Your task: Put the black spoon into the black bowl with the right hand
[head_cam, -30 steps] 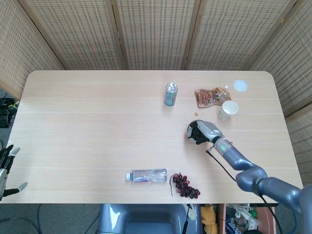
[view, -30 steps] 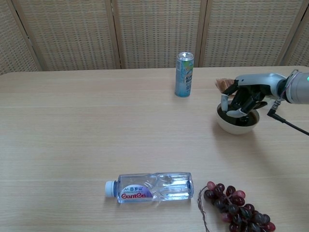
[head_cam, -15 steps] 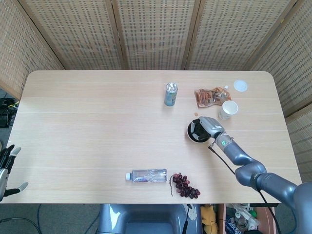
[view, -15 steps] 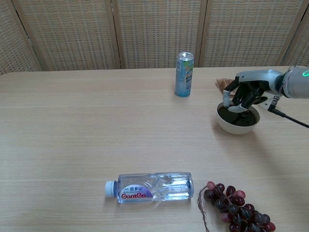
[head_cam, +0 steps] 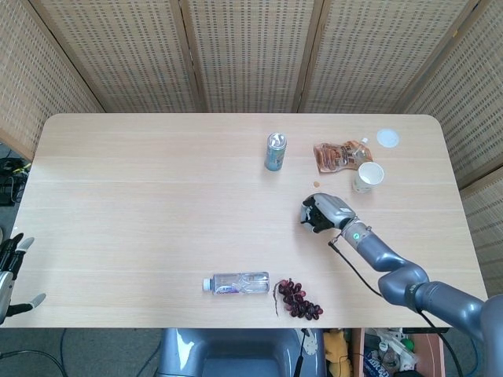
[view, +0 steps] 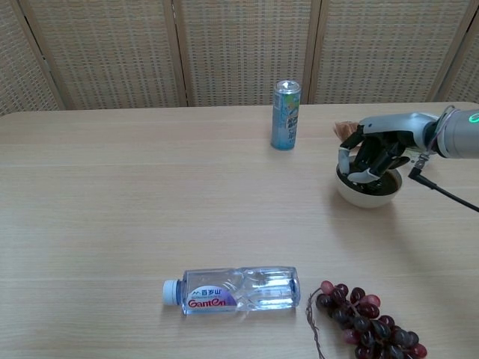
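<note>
Nearest me on the worktop (view: pixel 112 224): a water bottle (view: pixel 232 290) lying on its side, grapes (view: pixel 367 323) just to its right. My left hand (head_cam: pixel 9 271) hangs off the near-left edge, fingers apart, holding nothing. Farther out, my right hand (view: pixel 374 151) sits over the black bowl (view: pixel 367 196), fingers curled down into it. I cannot make out the black spoon, nor tell whether the hand grips it. Beyond: a can (view: pixel 285 115), a brown pouch (head_cam: pixel 336 155), a white cup (head_cam: pixel 368 176).
</note>
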`<state>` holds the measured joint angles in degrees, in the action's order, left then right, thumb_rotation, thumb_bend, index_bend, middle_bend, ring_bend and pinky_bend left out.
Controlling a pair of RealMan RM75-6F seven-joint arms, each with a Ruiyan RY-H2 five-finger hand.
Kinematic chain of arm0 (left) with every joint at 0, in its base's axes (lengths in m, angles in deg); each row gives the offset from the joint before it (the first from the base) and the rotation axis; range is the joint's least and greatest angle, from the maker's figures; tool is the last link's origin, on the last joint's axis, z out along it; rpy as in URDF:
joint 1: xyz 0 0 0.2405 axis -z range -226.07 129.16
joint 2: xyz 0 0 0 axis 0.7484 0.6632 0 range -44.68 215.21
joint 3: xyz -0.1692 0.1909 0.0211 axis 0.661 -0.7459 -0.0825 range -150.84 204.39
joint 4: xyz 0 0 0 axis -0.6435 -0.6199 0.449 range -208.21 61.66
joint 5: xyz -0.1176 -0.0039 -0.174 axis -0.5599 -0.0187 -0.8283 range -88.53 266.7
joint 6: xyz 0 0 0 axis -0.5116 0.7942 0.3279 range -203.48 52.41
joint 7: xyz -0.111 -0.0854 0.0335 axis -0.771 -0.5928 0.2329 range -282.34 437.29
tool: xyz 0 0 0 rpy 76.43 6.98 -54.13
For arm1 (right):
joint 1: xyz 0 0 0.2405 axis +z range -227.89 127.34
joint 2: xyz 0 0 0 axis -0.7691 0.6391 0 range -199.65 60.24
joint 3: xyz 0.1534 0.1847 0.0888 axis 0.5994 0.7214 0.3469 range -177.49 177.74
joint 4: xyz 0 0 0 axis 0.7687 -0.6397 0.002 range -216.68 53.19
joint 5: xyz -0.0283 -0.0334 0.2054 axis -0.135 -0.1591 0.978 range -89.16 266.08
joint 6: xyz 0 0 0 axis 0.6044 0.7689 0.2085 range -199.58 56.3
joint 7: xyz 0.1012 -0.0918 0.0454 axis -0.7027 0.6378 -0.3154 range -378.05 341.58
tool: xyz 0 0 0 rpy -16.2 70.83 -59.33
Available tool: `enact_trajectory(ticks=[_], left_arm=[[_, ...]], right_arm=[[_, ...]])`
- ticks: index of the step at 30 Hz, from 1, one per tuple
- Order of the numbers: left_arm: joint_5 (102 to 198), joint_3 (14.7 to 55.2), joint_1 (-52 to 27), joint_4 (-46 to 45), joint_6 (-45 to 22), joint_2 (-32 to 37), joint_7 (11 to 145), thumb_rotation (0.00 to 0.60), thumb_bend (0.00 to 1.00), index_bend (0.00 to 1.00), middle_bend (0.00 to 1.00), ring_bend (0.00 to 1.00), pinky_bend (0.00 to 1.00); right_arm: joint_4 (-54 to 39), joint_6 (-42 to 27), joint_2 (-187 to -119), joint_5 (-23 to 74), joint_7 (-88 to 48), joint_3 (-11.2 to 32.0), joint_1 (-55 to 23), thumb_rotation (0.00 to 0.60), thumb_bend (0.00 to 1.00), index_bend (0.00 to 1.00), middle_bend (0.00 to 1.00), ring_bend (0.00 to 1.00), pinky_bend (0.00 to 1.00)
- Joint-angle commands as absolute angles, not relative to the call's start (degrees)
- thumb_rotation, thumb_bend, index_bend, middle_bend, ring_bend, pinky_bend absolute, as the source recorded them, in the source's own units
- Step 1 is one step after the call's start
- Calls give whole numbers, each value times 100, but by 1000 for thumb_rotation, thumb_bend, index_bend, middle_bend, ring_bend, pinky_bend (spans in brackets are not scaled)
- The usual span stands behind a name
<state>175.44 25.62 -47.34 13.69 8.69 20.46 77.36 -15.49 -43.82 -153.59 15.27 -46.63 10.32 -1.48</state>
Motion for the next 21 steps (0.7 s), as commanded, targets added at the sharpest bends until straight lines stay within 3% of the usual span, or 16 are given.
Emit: enact_trajectory(ticks=[1, 13, 21], left_arm=[[17561, 2561, -4715, 1378, 850, 2035, 7754, 600, 36, 0, 0, 0, 0], [17510, 2562, -4723, 1449, 834, 2050, 7857, 600, 36, 0, 0, 0, 0], [17497, 2559, -4737, 1410, 838, 2036, 7826, 600, 35, 0, 0, 0, 0]], right_arm=[[-1603, -4401, -15350, 1553, -4658, 1032, -152, 600, 823, 782, 937, 963, 1000], [-2146, -4623, -15585, 1564, -4716, 1182, 117, 600, 823, 782, 937, 963, 1000], [-1926, -4685, -15568, 1480, -4748, 1147, 153, 600, 823, 782, 937, 963, 1000]])
